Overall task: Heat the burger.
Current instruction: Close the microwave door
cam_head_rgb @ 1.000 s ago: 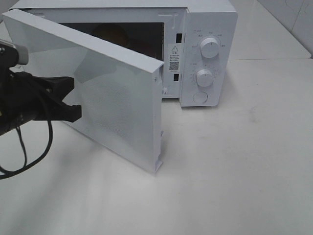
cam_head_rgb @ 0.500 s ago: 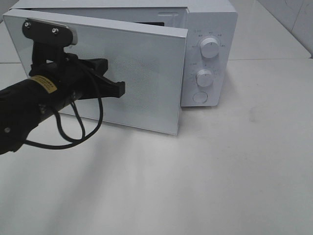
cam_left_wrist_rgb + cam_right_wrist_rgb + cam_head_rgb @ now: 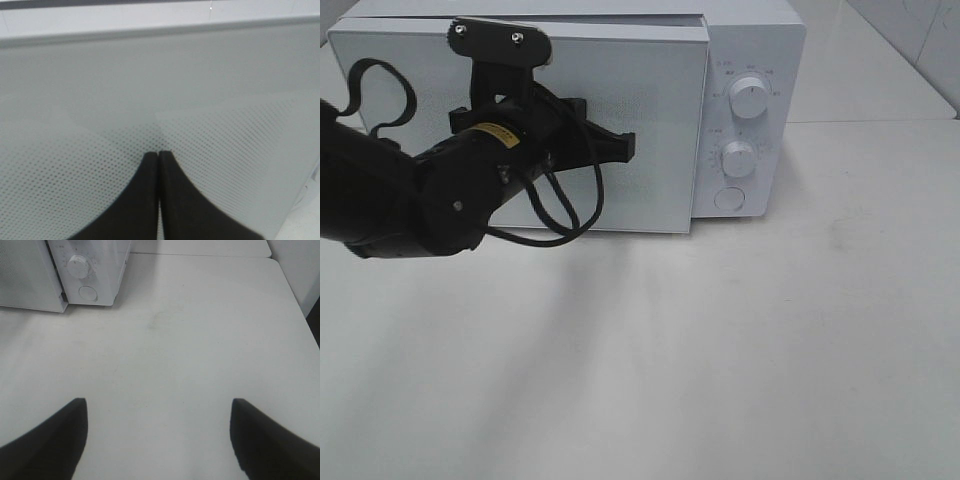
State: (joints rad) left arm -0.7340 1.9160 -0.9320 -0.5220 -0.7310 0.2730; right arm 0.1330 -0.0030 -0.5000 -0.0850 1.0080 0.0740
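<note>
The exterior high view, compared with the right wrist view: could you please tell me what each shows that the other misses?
Only the exterior high view shows the left arm's shut black tool against the white microwave's perforated door, and the upper white round dial. Only the right wrist view shows the right arm's open black tool. Both show the white table, the lower white round dial, the round white button beneath it and the door's corner.

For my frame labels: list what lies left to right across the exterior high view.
Left arm → left gripper, shut at the microwave door → control panel → table. The door spans behind arm and gripper, so it is unranked.
</note>
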